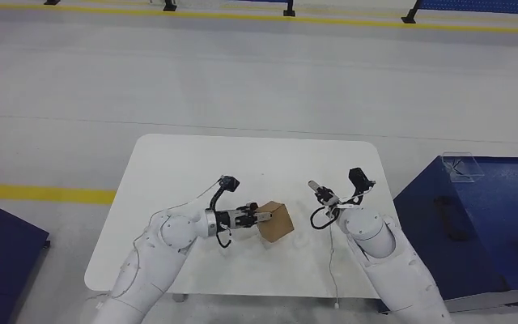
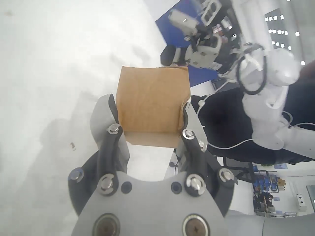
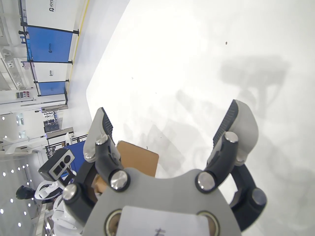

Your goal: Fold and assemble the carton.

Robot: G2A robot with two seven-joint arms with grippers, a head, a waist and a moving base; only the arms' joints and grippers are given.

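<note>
The white worktop (image 1: 178, 162) is taken up mostly by bare surface. The carton (image 2: 152, 92) is found near its front middle, already pulled into a box shape and sat at a tilt. Whether a corner touches the worktop can't be told.

The carton is gripped at one end by the left gripper (image 2: 150, 114), with its fingers (image 2: 104, 121) pinched against two opposite brown walls. The right gripper (image 3: 169, 114) is parked just beside the carton on the other side. Nothing is touched by it, and its fingers (image 3: 243, 121) are spread wide with nothing between them.

What could go wrong, probably:
- The carton is held at one end only, so it could be swung or slid out of the pinch if a flap gets pushed from the far side.
- Thin cardboard can be dented if it's squeezed harder.
- A ragged flap edge (image 2: 183, 104) is seen right against one left finger — it could get trapped under the pad and never be tucked in.

Around it, a blue bin (image 1: 469, 219) is stood off the worktop's right end, well apart from the carton. A few dark specks (image 3: 226, 42) are scattered on the surface. Nothing is seen between the right gripper and the carton — the approach looks open.
</note>
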